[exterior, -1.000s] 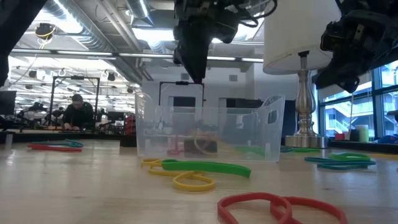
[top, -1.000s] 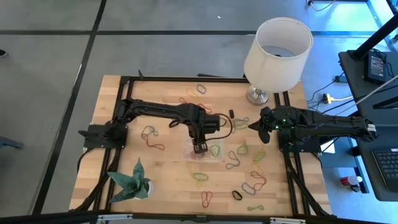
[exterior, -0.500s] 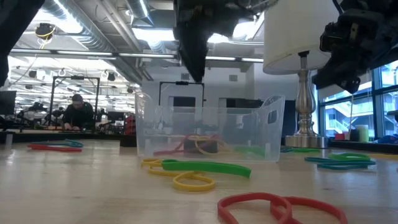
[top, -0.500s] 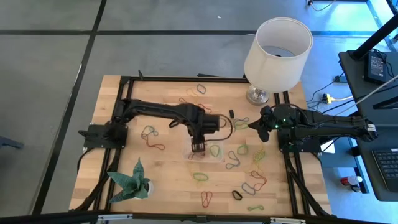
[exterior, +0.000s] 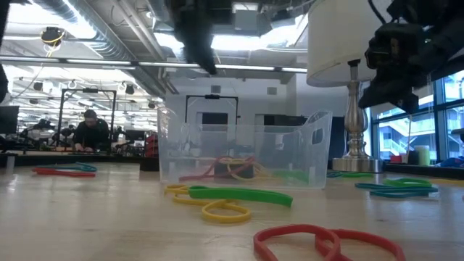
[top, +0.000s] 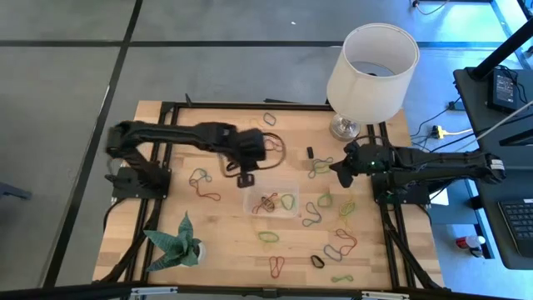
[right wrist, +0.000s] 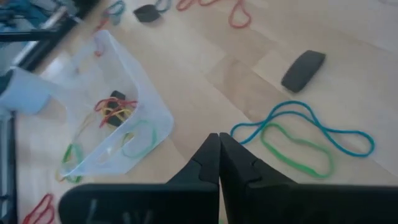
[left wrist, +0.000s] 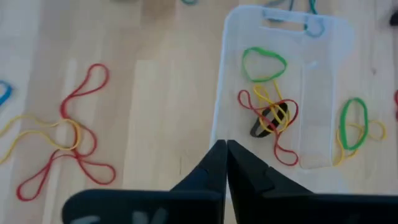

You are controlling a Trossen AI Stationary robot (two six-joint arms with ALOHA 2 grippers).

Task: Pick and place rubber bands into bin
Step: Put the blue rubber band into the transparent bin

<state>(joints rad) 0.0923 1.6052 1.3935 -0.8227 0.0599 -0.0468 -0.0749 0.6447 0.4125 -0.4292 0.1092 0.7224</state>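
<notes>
The bin (top: 247,200) is a clear tray at the table's middle. On its floor lie red, yellow and green rubber bands (left wrist: 270,112) and a small black block. More rubber bands lie loose on the wood: a red and blue tangle (left wrist: 62,137) left of the bin, a blue and green pair (right wrist: 298,137) to its right, and others (top: 341,242) nearer the front. My left gripper (left wrist: 225,146) hovers shut and empty just beyond the bin's far-left corner, high above the table (exterior: 206,61). My right gripper (right wrist: 217,140) is shut and empty, raised right of the bin (top: 336,167).
A white lamp (top: 371,62) stands at the far right corner and a green folded-paper plant (top: 175,246) at the near left. A small black block (right wrist: 303,68) lies near the lamp's base. Bare wood shows between the bin and the left tangle.
My left gripper has risen from over the bin and gone toward the table's far-left, clear of the bin's rim. A bunch of red and yellow bands has settled on the bin's floor. My right gripper has edged slightly toward the bin.
</notes>
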